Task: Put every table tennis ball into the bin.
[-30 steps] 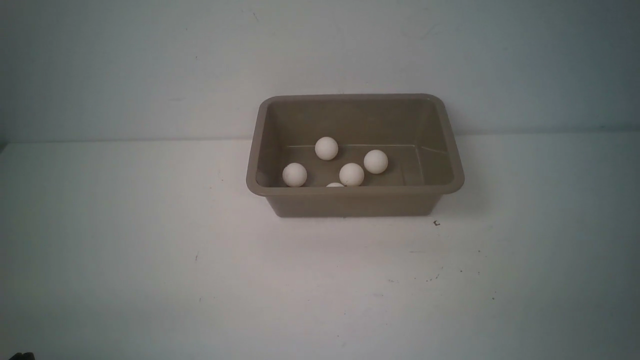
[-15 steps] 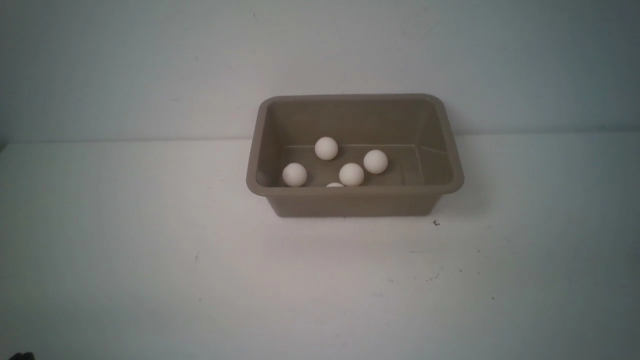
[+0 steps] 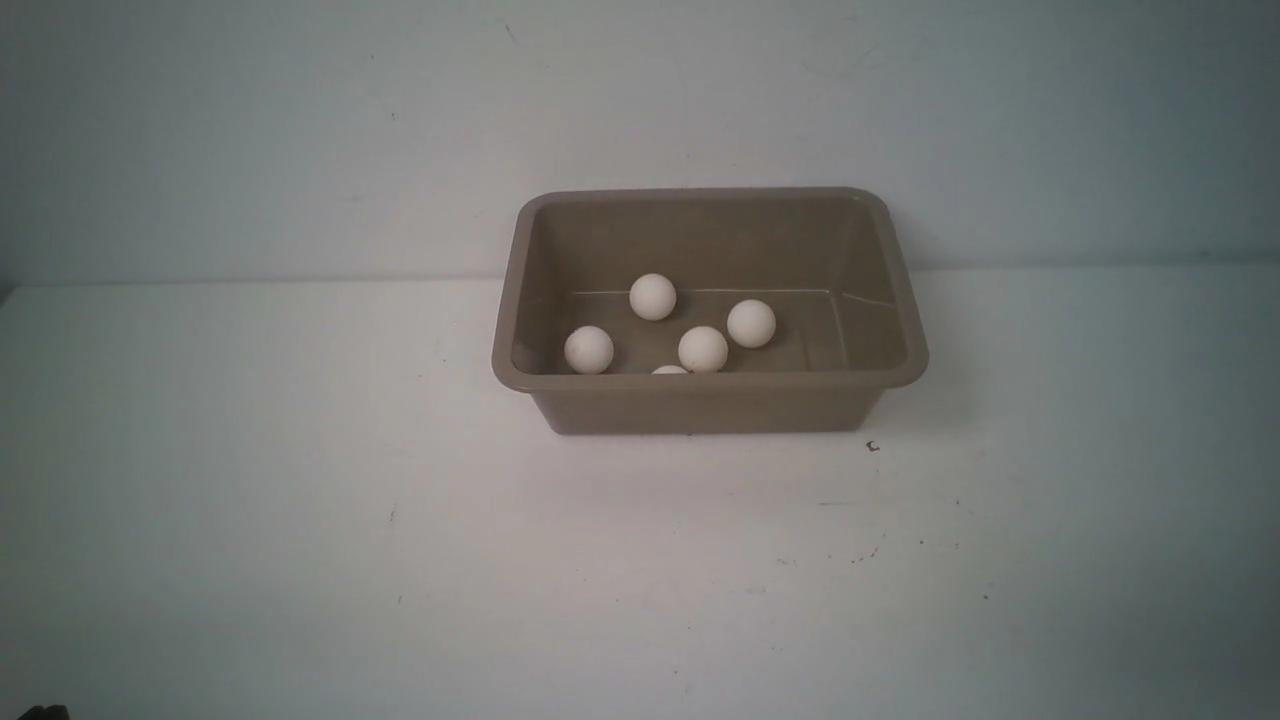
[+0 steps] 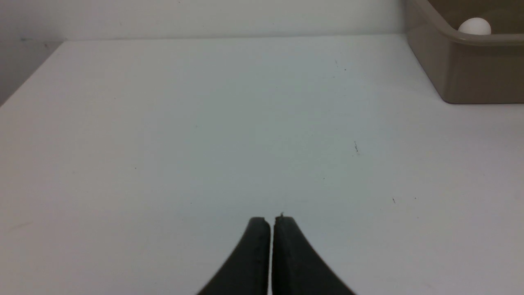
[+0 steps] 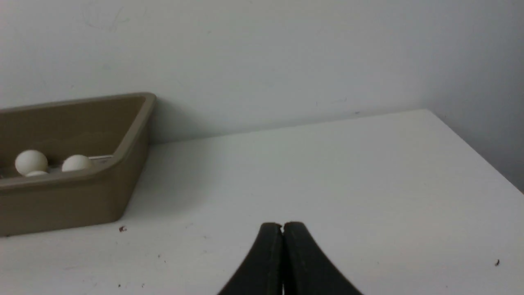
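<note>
The taupe bin (image 3: pixel 700 405) stands at the back of the white table, against the wall. Several white table tennis balls lie on its floor, among them one at the back (image 3: pixel 653 296), one at the left (image 3: pixel 589 349) and one in the middle (image 3: pixel 703 348); another is half hidden behind the front rim. No ball shows on the table. My left gripper (image 4: pixel 272 220) is shut and empty, low over bare table well short of the bin (image 4: pixel 470 78). My right gripper (image 5: pixel 283 225) is shut and empty too, with the bin (image 5: pixel 69 205) off to its side.
The white table (image 3: pixel 300 500) carries only small dark specks, one near the bin's front right corner (image 3: pixel 873 446). A pale wall (image 3: pixel 300 130) rises right behind the bin. The table's side edge (image 5: pixel 470 147) shows in the right wrist view.
</note>
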Tool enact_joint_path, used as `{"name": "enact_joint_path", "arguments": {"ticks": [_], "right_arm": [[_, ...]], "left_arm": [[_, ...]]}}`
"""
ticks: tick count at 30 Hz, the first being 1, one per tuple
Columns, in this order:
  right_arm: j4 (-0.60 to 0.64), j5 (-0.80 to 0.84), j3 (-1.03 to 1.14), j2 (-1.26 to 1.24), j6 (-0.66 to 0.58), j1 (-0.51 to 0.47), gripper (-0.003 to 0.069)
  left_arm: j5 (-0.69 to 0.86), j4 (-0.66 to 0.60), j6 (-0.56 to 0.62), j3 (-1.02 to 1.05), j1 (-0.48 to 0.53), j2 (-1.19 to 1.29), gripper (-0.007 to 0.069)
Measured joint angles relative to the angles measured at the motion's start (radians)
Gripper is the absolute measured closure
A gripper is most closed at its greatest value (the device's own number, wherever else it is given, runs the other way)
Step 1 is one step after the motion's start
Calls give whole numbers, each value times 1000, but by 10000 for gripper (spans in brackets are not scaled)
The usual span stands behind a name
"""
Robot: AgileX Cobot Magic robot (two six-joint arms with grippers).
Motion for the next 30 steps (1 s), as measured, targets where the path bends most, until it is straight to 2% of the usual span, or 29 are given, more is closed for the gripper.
{"name": "enact_joint_path", "arguments": {"ticks": [6, 16, 30], "right_arm": [[0, 82, 9, -13, 0, -1, 669], [1, 96, 18, -16, 0, -2, 669], [144, 80, 78, -17, 0, -32, 669]], "left_arm": [[0, -2, 0, 0, 0, 0, 629], [0, -2, 0, 0, 0, 0, 629], [2, -3, 0, 0, 0, 0, 629]]}}
